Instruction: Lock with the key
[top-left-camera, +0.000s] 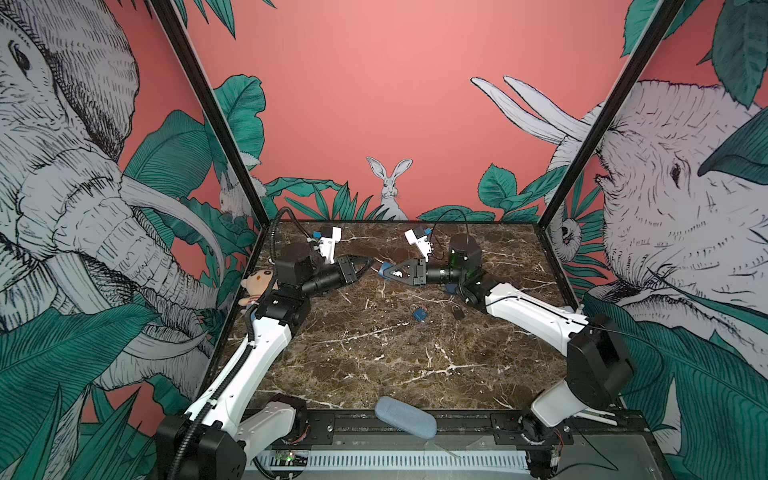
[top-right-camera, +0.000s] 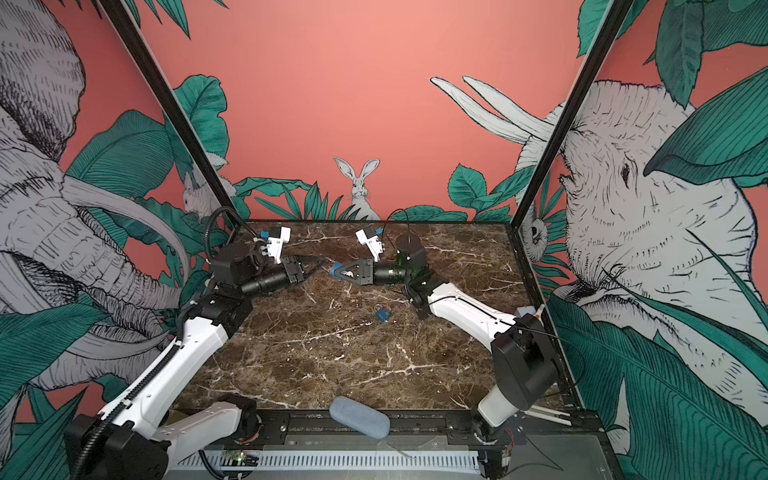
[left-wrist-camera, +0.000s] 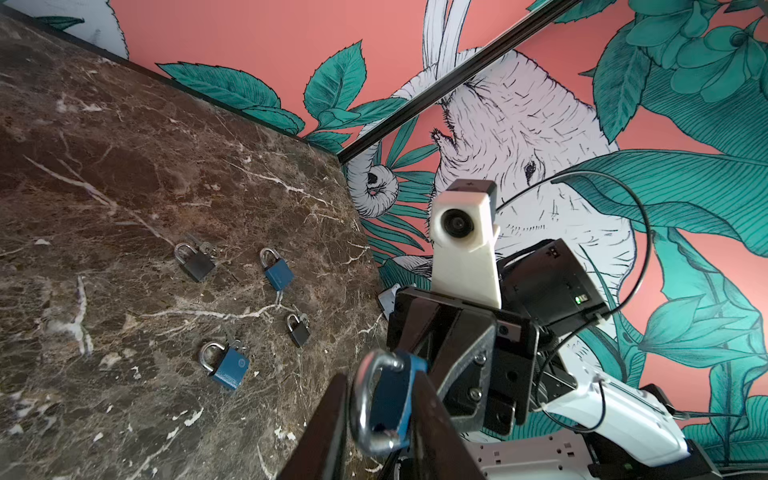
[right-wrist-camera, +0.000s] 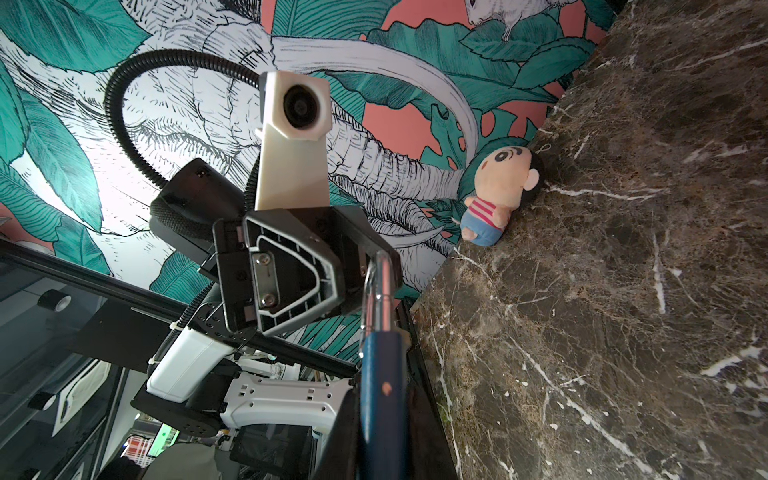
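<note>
A blue padlock (top-left-camera: 383, 269) (top-right-camera: 335, 271) hangs in the air over the back middle of the marble table, between both grippers. My right gripper (right-wrist-camera: 382, 415) is shut on its blue body (right-wrist-camera: 382, 374), and the steel shackle (right-wrist-camera: 380, 282) points at the left arm. In the left wrist view my left gripper (left-wrist-camera: 380, 376) brackets the same padlock (left-wrist-camera: 392, 399). One finger (left-wrist-camera: 328, 419) lies against the shackle and the other against the body. In both top views the left gripper (top-left-camera: 371, 263) meets the right gripper (top-left-camera: 386, 272) tip to tip. No key shows in the held padlock.
Several more padlocks lie on the table (top-left-camera: 374, 365), some with small keys beside them: black (left-wrist-camera: 195, 262), blue (left-wrist-camera: 277, 272), black (left-wrist-camera: 298, 330), blue (left-wrist-camera: 227, 365). A plush doll (top-left-camera: 257, 286) (right-wrist-camera: 498, 195) sits at the left edge. A grey-blue pouch (top-left-camera: 405, 417) rests on the front rail.
</note>
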